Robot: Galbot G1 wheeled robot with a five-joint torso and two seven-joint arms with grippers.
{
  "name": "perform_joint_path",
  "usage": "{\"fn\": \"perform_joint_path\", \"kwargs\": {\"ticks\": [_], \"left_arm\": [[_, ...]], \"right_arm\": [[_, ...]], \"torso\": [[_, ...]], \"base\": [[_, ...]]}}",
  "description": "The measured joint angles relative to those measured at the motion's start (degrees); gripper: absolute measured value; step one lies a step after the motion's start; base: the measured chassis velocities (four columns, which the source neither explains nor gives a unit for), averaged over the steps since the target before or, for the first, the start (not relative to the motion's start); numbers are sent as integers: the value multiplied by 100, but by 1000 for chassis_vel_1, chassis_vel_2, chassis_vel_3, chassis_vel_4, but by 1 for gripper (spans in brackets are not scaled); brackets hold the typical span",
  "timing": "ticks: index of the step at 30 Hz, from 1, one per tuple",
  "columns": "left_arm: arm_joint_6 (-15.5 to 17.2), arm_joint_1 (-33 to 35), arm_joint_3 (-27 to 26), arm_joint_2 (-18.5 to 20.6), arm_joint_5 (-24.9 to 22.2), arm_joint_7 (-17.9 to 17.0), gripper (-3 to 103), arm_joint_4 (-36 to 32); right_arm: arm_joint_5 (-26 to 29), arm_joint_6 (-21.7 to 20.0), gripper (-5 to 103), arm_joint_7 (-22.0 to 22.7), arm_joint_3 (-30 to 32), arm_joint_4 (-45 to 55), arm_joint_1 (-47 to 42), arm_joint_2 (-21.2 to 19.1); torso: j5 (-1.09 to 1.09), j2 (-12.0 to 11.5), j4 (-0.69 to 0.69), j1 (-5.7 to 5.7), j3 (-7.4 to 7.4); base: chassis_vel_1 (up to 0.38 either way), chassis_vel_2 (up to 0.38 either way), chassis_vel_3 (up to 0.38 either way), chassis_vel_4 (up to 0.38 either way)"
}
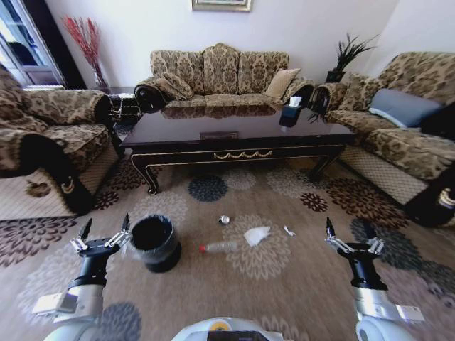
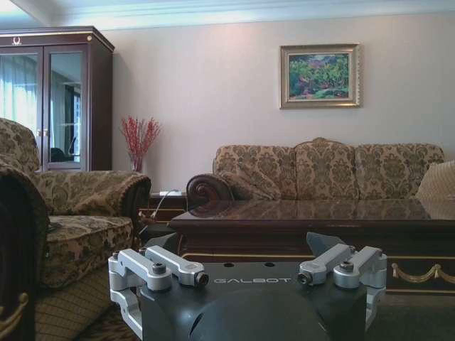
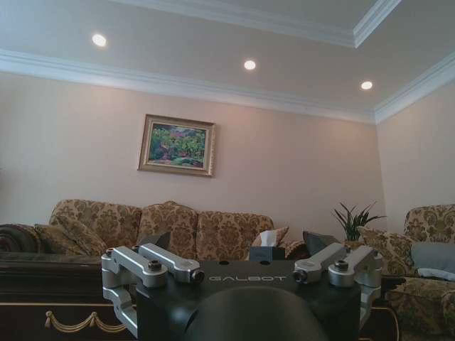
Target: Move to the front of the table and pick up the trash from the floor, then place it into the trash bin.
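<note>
The dark glossy table (image 1: pixel 234 135) stands ahead across the patterned carpet floor (image 1: pixel 298 284). The trash lies on the carpet in front of it: a clear bottle with a red cap (image 1: pixel 219 247), a crumpled white paper (image 1: pixel 256 235) and a small round silvery piece (image 1: pixel 225 219). The black trash bin (image 1: pixel 154 241) with its plastic liner stands left of the bottle. My left gripper (image 1: pixel 106 226) is open, just left of the bin and raised off the floor. My right gripper (image 1: pixel 350 231) is open too, held to the right of the trash. Neither holds anything.
A small white scrap (image 1: pixel 289 231) lies right of the paper. Patterned sofas flank the carpet: an armchair (image 1: pixel 50 142) on the left, one sofa (image 1: pixel 405 142) on the right, another (image 1: pixel 220 74) behind the table. A dark tissue box (image 1: pixel 290 112) sits on the table.
</note>
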Motion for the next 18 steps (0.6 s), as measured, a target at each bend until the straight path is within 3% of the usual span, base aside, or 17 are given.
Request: {"fn": "perform_joint_path", "kwargs": {"ticks": [4, 9, 13, 14, 18], "left_arm": [[13, -23, 5, 27, -1, -14, 100, 24], [218, -129, 25, 109, -99, -132, 100, 19], [931, -365, 16, 331, -662, -543, 100, -211], [931, -365, 16, 331, -662, -543, 100, -211], [2116, -595, -105, 782, -1644, -1350, 100, -287]], "right_arm": [[-32, -1, 100, 32, -3, 1, -1, 8], [-97, -11, 100, 62, -23, 1, -3, 22], [-147, -17, 100, 69, -62, -20, -6, 29], [-147, -17, 100, 69, -62, -20, -6, 29], [-228, -19, 100, 81, -107, -54, 2, 47]], "torso": [[-5, -1, 0, 4, 3], [-3, 1, 0, 0, 0], [-2, 4, -1, -3, -3], [-2, 4, -1, -3, -3], [-3, 4, 0, -1, 0]], "base": [[-188, 212, 180, -219], [-45, 32, 57, -1], [46, -56, -63, 44], [23, -46, -67, 26], [0, 0, 0, 0]]}}
